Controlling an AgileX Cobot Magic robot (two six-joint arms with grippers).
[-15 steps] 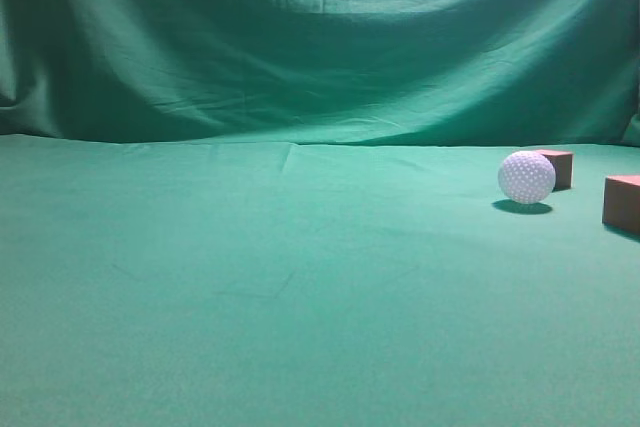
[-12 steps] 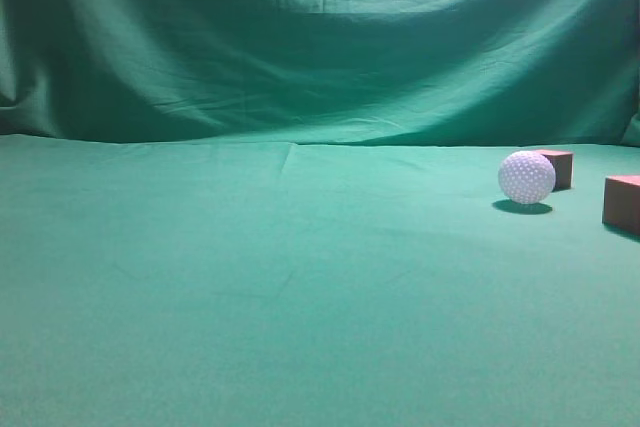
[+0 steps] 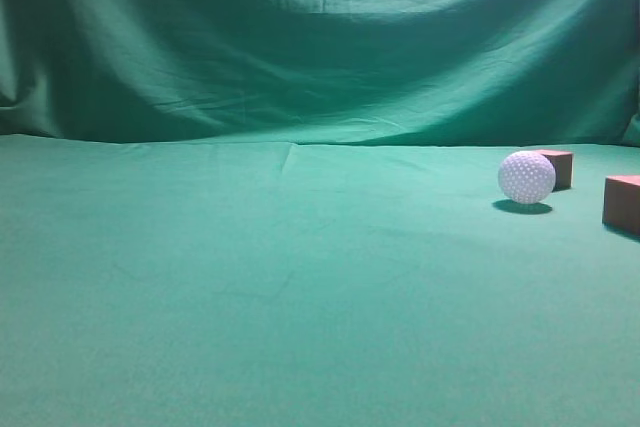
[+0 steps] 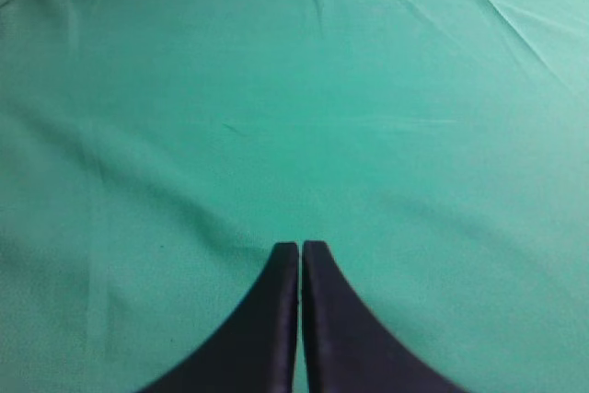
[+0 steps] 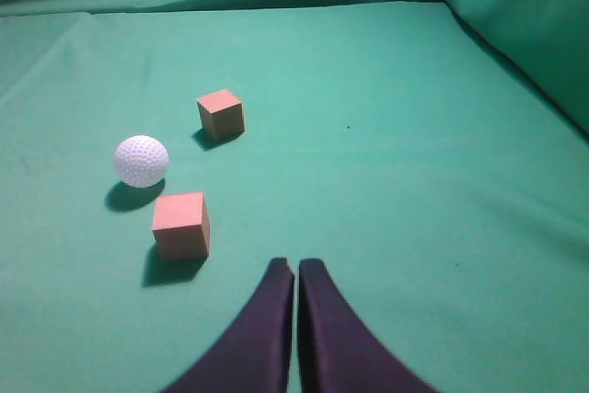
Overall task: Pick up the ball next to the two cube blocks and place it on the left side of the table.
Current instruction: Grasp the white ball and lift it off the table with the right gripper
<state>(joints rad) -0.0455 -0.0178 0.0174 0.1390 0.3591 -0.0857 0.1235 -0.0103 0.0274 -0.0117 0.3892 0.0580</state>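
While the ball (image 5: pixel 142 160) sits untouched between the cubes (image 5: pixel 181 224), approach is pending.
Right gripper (image 5: pixel 296 269) is closed, empty; open it first.

Ball (image 3: pixel 526 177) sits on table (image 3: pixel 250 277) at far right, w/ one cube (image 3: pixel 557 168) just behind, another (image 3: pixel 622 203) right & nearer camera.

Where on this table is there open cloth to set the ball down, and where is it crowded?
Free: the whole left and middle of the table, up to the backdrop. Crowded: far right, where the ball sits between two cube blocks.
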